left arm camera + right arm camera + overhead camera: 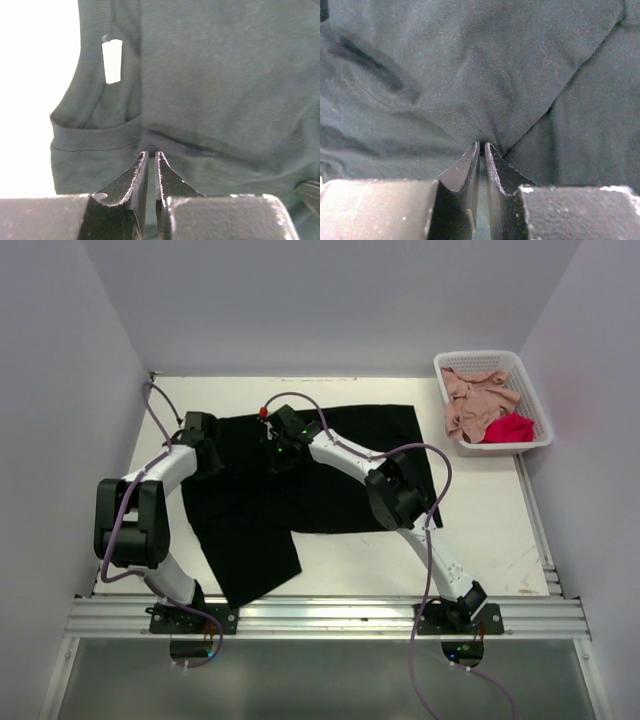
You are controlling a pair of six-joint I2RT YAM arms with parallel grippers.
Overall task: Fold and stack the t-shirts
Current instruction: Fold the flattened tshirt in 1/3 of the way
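Tool L [151,154], tool R [482,145] each shut and empty over black tee [385,425]; tee corner near table [480,530] front edge.

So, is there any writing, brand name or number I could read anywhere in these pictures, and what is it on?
No text can be read in any view.
Small white tag on the black cloth t-shirt: washed out to plain white, so any print on it cannot be read.
White plastic lattice basket: no label or marking shows.
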